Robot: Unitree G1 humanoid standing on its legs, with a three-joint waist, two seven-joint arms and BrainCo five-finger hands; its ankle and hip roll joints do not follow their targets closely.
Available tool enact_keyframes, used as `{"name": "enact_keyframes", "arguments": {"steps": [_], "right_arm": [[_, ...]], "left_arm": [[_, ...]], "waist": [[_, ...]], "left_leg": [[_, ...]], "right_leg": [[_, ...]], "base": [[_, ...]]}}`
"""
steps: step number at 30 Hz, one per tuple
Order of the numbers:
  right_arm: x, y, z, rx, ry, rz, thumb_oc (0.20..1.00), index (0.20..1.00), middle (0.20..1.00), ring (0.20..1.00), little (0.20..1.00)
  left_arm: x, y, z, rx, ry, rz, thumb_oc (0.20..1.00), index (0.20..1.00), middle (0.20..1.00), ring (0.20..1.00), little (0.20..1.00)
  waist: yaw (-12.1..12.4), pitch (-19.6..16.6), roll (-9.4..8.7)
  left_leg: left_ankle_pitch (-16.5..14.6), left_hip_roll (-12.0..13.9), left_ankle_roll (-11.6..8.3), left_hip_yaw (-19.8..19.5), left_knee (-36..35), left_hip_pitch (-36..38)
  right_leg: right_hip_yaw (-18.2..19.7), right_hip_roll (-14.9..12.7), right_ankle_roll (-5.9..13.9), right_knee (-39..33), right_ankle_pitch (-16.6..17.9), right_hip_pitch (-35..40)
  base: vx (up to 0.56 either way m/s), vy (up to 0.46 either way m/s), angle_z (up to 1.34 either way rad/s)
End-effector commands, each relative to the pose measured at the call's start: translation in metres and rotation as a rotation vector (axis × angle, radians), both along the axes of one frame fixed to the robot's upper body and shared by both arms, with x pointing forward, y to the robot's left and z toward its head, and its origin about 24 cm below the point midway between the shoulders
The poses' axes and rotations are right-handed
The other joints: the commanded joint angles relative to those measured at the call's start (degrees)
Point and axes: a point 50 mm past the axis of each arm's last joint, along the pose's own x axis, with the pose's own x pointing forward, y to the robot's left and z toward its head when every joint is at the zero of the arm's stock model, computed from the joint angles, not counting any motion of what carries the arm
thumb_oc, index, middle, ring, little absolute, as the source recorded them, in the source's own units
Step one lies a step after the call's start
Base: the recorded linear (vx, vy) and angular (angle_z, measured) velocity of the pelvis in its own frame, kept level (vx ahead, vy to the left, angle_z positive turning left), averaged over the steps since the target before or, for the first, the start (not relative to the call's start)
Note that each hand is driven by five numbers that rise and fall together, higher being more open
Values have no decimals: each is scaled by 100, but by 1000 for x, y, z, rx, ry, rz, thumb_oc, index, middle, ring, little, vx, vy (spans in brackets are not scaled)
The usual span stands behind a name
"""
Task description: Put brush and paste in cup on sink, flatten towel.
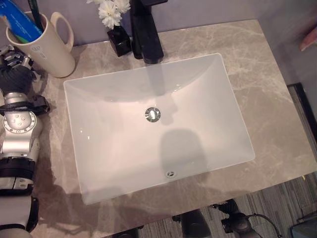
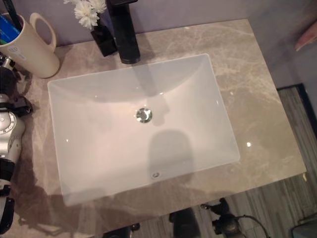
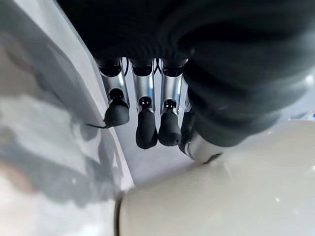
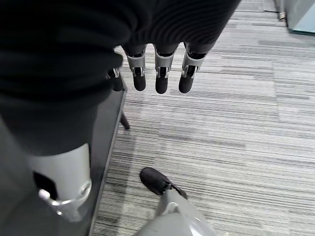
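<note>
A cream cup with a handle stands on the counter at the back left corner. A blue paste tube and a dark brush stick out of it. My left hand moves just left of the cup. In the left wrist view its fingers are closed beside the cup's wall and hold nothing. My right hand hangs below the counter over the carpet, fingers straight and empty. A bit of pink cloth shows at the far right edge.
A white rectangular sink takes up the middle of the marbled counter. A black faucet and a small black vase with white flowers stand behind it. Grey striped carpet lies beyond the counter's front edge.
</note>
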Motion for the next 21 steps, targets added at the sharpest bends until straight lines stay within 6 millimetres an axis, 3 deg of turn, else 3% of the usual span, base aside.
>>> {"name": "enact_keyframes", "arguments": {"steps": [1, 12, 21], "right_arm": [[16, -6, 12, -19, -75, 9, 1000, 1000, 1000, 1000, 1000], [18, 1, 13, -6, -94, 29, 1000, 1000, 1000, 1000, 1000], [-2, -7, 0, -26, -4, -26, 1000, 1000, 1000, 1000, 1000]], "left_arm": [[10, -9, 3, 11, -10, -7, 200, 200, 200, 200, 200], [18, -21, 1, -5, -15, -17, 200, 200, 200, 200, 200], [-7, -8, -26, 17, -14, 83, 200, 200, 200, 200, 200]], "waist": [[-109, 7, -2], [-159, -34, -58], [6, -126, -22]], "left_leg": [[7, 110, -188, -181, 20, 141], [22, 204, -226, -72, 20, 162], [-4, 289, -274, -121, 20, 409]], "right_leg": [[87, -360, 585, 15, 641, 18], [185, -300, 558, -16, 587, -47], [61, -260, 469, 2, 405, 269]], "base": [[10, 1, -17], [2, -14, -6], [1, -38, -2]]}}
